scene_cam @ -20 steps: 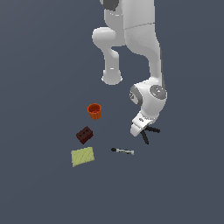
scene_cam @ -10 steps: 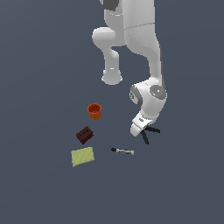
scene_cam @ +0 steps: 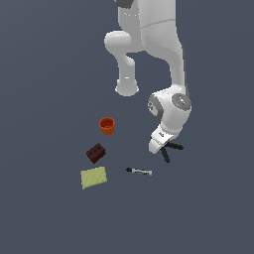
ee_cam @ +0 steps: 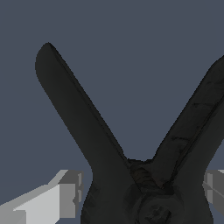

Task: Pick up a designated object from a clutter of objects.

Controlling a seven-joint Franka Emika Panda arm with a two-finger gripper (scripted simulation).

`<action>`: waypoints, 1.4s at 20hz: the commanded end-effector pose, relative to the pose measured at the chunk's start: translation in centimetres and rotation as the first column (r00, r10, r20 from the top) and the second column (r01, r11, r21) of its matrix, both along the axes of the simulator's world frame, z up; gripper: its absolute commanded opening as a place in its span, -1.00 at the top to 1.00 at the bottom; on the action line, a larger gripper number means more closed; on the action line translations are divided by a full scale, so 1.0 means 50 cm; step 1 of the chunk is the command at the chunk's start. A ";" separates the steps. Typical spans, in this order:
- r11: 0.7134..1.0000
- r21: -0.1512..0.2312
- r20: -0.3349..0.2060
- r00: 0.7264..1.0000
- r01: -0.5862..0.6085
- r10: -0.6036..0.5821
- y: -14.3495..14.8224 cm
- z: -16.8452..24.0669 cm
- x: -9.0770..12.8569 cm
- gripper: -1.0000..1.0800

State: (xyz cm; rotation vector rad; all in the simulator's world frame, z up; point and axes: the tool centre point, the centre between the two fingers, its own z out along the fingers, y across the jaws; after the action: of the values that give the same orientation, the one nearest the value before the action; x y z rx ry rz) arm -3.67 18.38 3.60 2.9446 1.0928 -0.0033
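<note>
Across the exterior view from its left, the pad (scene_cam: pixel 94 177) lies lowest, the brick (scene_cam: pixel 95 153) just above it, the cup (scene_cam: pixel 107 125) above that, and the stick (scene_cam: pixel 139 171) lies flat further toward the view's right; all four sit well apart from the arm. At the view's right the gripper (scene_cam: pixel 158 144) hangs low over the clamp (scene_cam: pixel 170 149), whose two black handles poke out from under the white hand, one running toward the view's right, the other slanting down. The wrist view gives the relation that matters: the clamp (ee_cam: pixel 131 166) fills the frame as a V, its pivot sitting between the two grey fingers (ee_cam: pixel 65 192), which stand apart on either side of it, gripping the black body. So the gripper is closed on the clamp and holds it. The handles splay away from the pivot, so the clamp's long axis runs from between the fingers outward, crosswise to the line along which they close. By my reading, the hand is already centred over the narrowest part, and the fingers there hold the clamp near its pivot; it need go no lower. The red-orange tip is hidden in the wrist view.
</note>
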 end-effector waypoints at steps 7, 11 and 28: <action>1.000 0.001 0.002 1.000 -0.001 0.001 0.012 0.111 0.027 1.00; 1.000 0.002 0.002 1.000 -0.002 0.002 0.020 0.187 0.045 1.00; 1.000 0.003 0.001 1.000 -0.002 0.002 0.056 0.526 0.132 1.00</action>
State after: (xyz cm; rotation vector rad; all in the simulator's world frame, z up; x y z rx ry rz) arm 2.52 21.05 28.32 2.9459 1.0969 -0.0014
